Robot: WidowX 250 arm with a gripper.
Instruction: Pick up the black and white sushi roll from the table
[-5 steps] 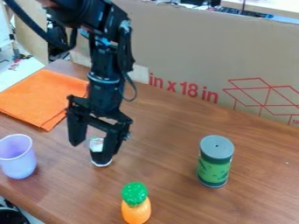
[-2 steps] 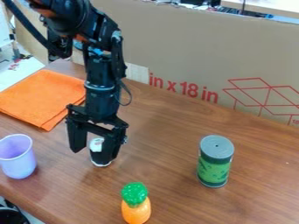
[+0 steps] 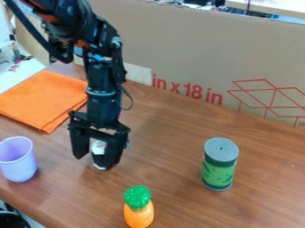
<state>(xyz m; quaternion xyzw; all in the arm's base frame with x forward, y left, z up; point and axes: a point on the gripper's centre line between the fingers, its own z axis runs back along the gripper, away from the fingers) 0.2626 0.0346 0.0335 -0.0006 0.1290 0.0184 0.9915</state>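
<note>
The gripper point(image 3: 93, 161) hangs low over the table's left half, its 2 fingers spread apart; 1 small white object point(image 3: 98, 147) stands on the table point(image 3: 170, 167) between them, partly hidden by 1 finger; whether they touch it, I cannot tell; the purple cup point(image 3: 18, 167) is near the table's front left edge; the orange cloth point(image 3: 44, 98) lies behind it.

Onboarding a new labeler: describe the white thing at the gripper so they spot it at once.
On the brown table, left of center, find the black gripper. The small white thing is there, partly hidden by one finger. Its white top sets it apart from the purple cup and the green can with a gray lid.
</note>
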